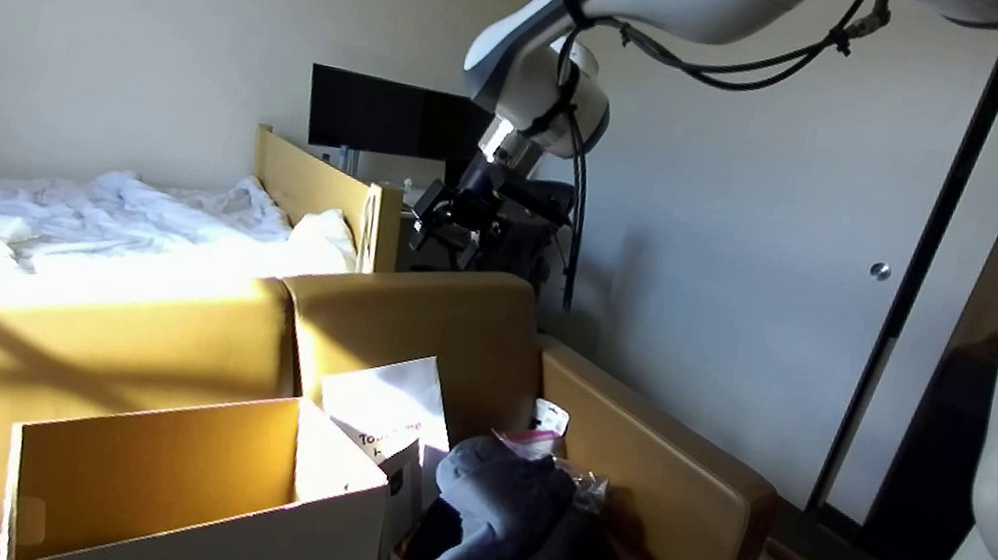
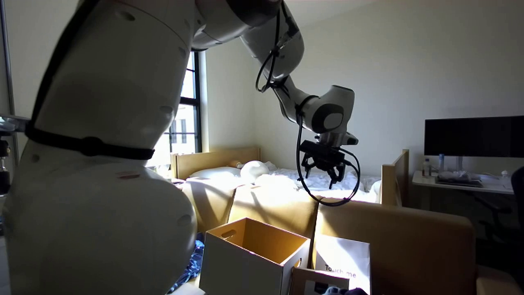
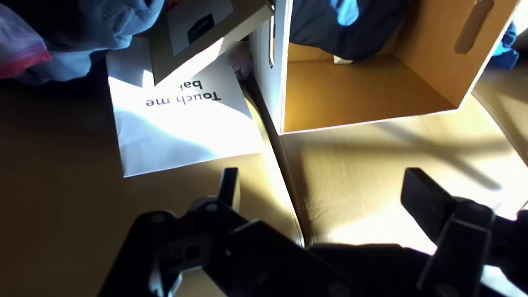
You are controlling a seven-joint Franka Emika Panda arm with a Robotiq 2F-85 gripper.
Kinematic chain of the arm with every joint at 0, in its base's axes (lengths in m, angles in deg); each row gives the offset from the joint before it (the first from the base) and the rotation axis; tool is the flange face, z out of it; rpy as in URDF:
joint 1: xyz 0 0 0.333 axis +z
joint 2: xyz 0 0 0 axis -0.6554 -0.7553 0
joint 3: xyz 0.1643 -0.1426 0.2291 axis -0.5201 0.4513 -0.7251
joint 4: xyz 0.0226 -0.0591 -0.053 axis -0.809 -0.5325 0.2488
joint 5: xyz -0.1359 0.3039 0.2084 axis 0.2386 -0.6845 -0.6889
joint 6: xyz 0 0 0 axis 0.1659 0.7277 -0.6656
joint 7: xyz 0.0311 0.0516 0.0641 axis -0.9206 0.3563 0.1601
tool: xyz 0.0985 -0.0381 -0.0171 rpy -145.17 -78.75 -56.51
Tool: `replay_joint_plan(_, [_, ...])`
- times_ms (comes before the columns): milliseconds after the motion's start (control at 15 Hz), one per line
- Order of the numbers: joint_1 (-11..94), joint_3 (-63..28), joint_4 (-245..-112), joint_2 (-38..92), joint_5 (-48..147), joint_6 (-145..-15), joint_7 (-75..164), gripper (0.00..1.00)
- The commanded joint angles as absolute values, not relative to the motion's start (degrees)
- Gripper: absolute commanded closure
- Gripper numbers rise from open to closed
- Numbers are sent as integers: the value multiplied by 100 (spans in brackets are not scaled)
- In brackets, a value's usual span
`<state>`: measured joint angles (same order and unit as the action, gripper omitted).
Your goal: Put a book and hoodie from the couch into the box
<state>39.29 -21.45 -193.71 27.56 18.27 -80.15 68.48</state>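
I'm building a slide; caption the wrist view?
Open jaws above the couch, with dark fabric inside the box and the hoodie lying outside.

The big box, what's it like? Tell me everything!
The big box looks like cardboard, pale outside and brown inside. Upright and open-topped, it has a handle slot in each end and dark cloth inside. It's before the couch's backrest; what's underneath is hidden. I can't tell whether the smaller box beside it touches.

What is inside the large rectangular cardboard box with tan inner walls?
In the wrist view, the box holds dark soft fabric with a bright blue patch, and a small whitish piece. Whatever the fabric covers is hidden.
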Motion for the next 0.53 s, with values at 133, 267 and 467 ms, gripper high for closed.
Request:
replay_joint_plan(133, [3774,-2498,-19407,1715,852,-9062,6140,0])
replay_joint_plan(267, [3872,-2512,-19421,1234,849,-9847,5758,0])
replay_joint_plan(467, [3981,-2507,-19398,792,1011,-10517,4776,0])
